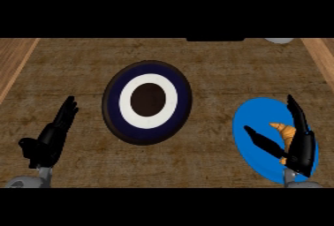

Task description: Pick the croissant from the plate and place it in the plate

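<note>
The worktop (215,66) is a mottled brown with a worn, speckled grain, edged on both sides by paler, orange-tan wood strips (13,62). Between the two sets of fingers lies a ringed plate (117,95): a dark brown rim, then a deep navy band, a white ring, and a near-black brown centre. Under the right hand (301,148), which is black, lies a plain bright blue plate (251,119). Between that hand's thumb and fingers (295,112) shows the croissant (282,130), golden orange with darker tan ridges. The left hand (46,141) is black too, on a grey wrist.
</note>
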### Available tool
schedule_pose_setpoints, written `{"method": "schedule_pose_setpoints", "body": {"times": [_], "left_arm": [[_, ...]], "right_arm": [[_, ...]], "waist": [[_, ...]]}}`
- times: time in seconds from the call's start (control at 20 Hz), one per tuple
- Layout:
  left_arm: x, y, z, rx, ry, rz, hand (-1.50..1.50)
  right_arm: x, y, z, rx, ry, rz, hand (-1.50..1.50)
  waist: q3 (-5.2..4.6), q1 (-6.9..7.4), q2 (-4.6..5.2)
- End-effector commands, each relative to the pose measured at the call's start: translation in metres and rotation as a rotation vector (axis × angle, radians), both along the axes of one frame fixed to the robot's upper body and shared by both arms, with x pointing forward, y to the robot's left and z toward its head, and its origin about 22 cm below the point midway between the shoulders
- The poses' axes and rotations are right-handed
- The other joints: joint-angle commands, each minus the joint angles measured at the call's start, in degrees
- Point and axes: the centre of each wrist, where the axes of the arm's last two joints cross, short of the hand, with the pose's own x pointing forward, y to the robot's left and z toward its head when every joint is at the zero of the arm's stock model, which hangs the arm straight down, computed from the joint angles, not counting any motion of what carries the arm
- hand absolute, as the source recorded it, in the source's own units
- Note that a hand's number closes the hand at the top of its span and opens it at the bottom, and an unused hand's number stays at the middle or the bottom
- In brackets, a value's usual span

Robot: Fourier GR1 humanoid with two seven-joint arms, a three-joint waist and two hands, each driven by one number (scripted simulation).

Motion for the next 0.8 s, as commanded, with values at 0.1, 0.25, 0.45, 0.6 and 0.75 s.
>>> {"method": "schedule_pose_setpoints", "body": {"times": [0.1,0.25,0.45,0.6,0.75], "left_arm": [[-0.007,-0.007,-0.017,-0.003,0.002,-0.017,0.0],[0.009,0.0,0.0,-0.006,0.0,-0.001,0.0],[0.009,0.003,0.0,-0.002,0.0,-0.007,0.0],[0.008,0.003,0.004,0.01,0.012,-0.003,0.0],[0.008,-0.016,0.003,-0.02,-0.005,-0.018,0.0]], "right_arm": [[-0.037,-0.003,0.016,-0.096,0.024,-0.122,-1.5],[-0.057,-0.022,0.025,-0.187,0.176,-0.143,-1.5],[-0.055,-0.051,0.054,-0.292,0.389,-0.158,-1.5],[-0.074,-0.044,0.056,-0.334,0.575,-0.112,-1.5],[-0.054,-0.036,0.084,-0.33,0.656,-0.118,-1.5]], "waist": [[-0.06,-0.02,0.01],[-0.16,-0.32,0.05],[-0.24,0.14,0.16],[-0.23,-0.14,0.04],[-0.12,0.51,0.06]]}}
